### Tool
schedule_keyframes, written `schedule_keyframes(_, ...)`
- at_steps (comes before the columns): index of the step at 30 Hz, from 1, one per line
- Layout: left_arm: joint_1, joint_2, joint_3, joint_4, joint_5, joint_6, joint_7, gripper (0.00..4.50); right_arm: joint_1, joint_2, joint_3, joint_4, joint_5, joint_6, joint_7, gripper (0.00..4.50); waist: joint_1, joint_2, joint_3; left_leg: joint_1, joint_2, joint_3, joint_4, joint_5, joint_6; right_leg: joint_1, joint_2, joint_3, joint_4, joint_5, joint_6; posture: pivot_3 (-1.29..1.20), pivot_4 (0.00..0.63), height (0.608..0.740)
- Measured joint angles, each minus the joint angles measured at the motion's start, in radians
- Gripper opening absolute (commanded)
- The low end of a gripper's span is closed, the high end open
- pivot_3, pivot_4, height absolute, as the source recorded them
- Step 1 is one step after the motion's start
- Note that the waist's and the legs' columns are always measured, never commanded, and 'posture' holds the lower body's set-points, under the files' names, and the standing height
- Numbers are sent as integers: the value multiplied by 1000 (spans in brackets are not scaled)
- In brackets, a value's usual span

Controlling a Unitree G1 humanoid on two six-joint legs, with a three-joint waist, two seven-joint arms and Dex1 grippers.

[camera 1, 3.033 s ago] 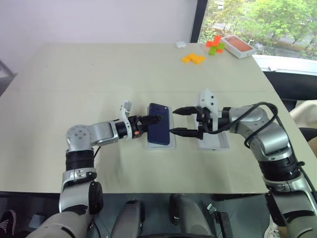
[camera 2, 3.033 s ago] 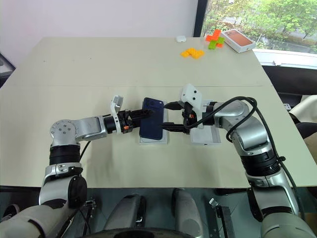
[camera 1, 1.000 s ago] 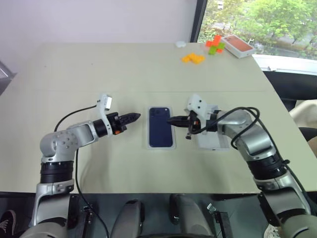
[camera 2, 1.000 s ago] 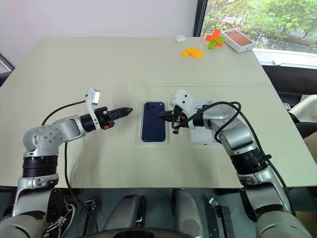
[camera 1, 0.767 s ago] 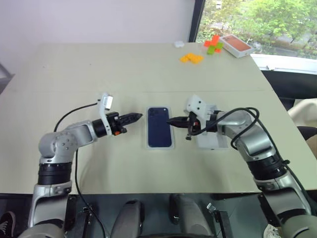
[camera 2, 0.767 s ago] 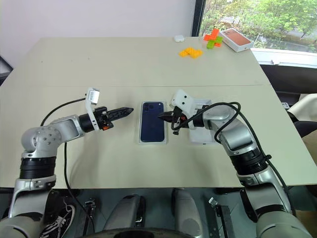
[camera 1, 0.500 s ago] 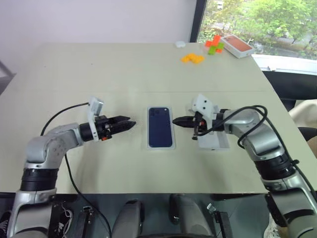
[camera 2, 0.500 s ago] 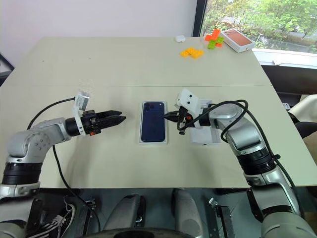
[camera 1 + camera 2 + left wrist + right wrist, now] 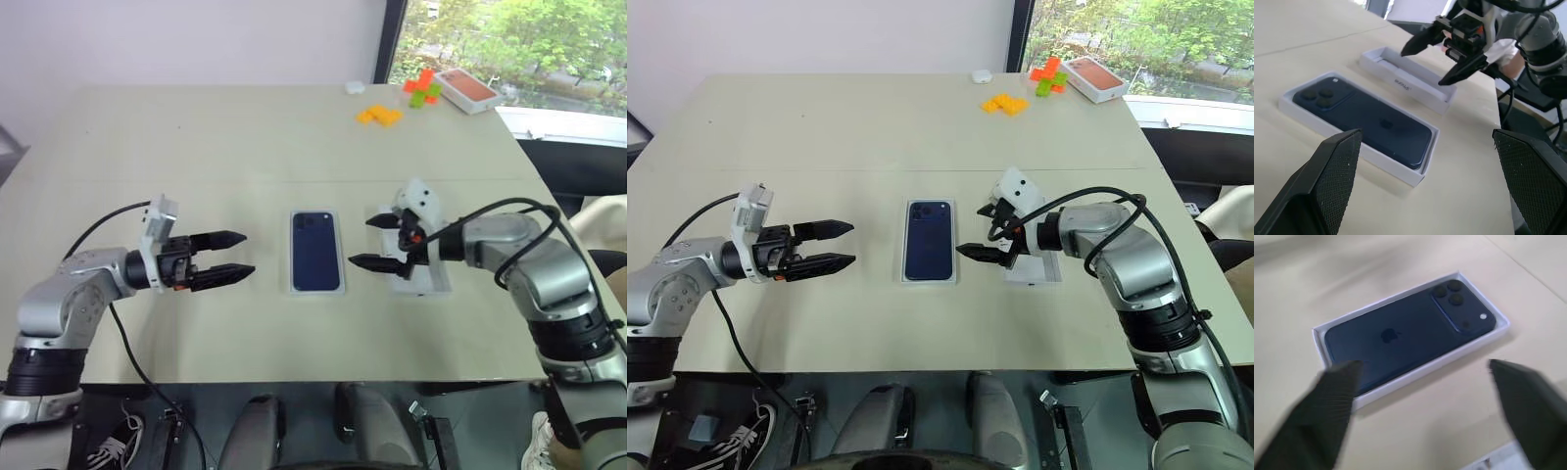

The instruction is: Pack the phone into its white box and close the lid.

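Observation:
The dark navy phone [image 9: 316, 252] lies flat, back up, inside the white box [image 9: 293, 290] at the middle of the table, camera cluster at the far end. The lid [image 9: 428, 280] lies just right of the box, open side up, with the right arm partly over it. My left gripper [image 9: 247, 253] hovers left of the box, open, pointing at it with a clear gap between. On the other side my right gripper [image 9: 361, 242] is open over the space between box and lid. Neither holds anything. The wrist views show the phone [image 9: 1410, 328] seated within the rim [image 9: 1356, 152].
At the far right of the table lie yellow-orange blocks [image 9: 380, 116], green and orange blocks [image 9: 423, 88], a white box with an orange-red top [image 9: 468, 90] and a small white object [image 9: 355, 87]. The table's front edge runs close below both arms.
Both grippers have opened wider. The left arm has drawn back to the left, away from the box; the right has shifted slightly right. The phone stays flat in the box.

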Motion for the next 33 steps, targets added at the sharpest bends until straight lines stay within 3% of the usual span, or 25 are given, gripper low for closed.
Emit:
schedule_keyframes(7, 0, -3, 0, 58, 97, -166, -22, 4500, -16, 77, -21, -37, -45, 288, -272, 4452, 2, 0, 0, 0, 0, 0, 0, 0, 0, 0, 0, 0, 0, 0, 0, 0, 150, 740)
schedule_keyframes(12, -2, -15, -1, 85, 132, -251, -37, 4500, -25, 123, -38, -55, -49, 426, -376, 4452, 1, 0, 0, -1, 0, 0, 0, -1, 1, -1, 0, 0, 0, 2, 3, 0, 150, 740)
schedule_keyframes(19, -3, -23, -1, 93, 145, -295, -35, 4500, -85, 160, -83, -10, -51, 479, -453, 4452, -1, 0, 0, 0, 0, 1, 0, -1, 1, -1, 0, 0, 0, 2, 3, 0, 150, 740)
schedule_keyframes(24, -11, -39, -13, 114, 174, -279, 22, 4500, -129, 215, -104, 1, -37, 361, -445, 4452, -4, 0, 0, 0, 1, 0, 0, -1, 1, -1, 2, 0, 0, 2, 3, 0, 150, 740)
schedule_keyframes(26, -41, -38, -49, 170, 239, -235, 95, 4500, -122, 183, -60, -9, -41, 263, -409, 3945, 1, 0, 0, 0, 0, 0, 0, -1, 1, 0, 1, -1, 0, 2, 3, 0, 150, 740)
schedule_keyframes(28, -62, -66, -59, 221, 282, -199, 177, 3985, -94, 171, -26, -6, -54, 180, -387, 3100, 1, 0, 0, 0, 0, 0, 0, -1, 1, 1, 1, -1, 0, 2, 4, 0, 150, 740)
schedule_keyframes(30, -75, -110, -62, 236, 290, -164, 230, 3247, -60, 149, 29, 18, -86, 86, -366, 2094, 1, 0, 0, -1, -1, 0, 0, -1, 2, 0, -1, 0, 0, 2, 4, 0, 150, 740)
schedule_keyframes(33, -84, -160, -72, 230, 300, -134, 301, 1600, -39, 131, 113, 64, -144, -34, -336, 420, -2, 0, 0, 0, -1, 1, 0, -2, 3, 0, -1, 0, 0, 2, 4, 0, 150, 740)
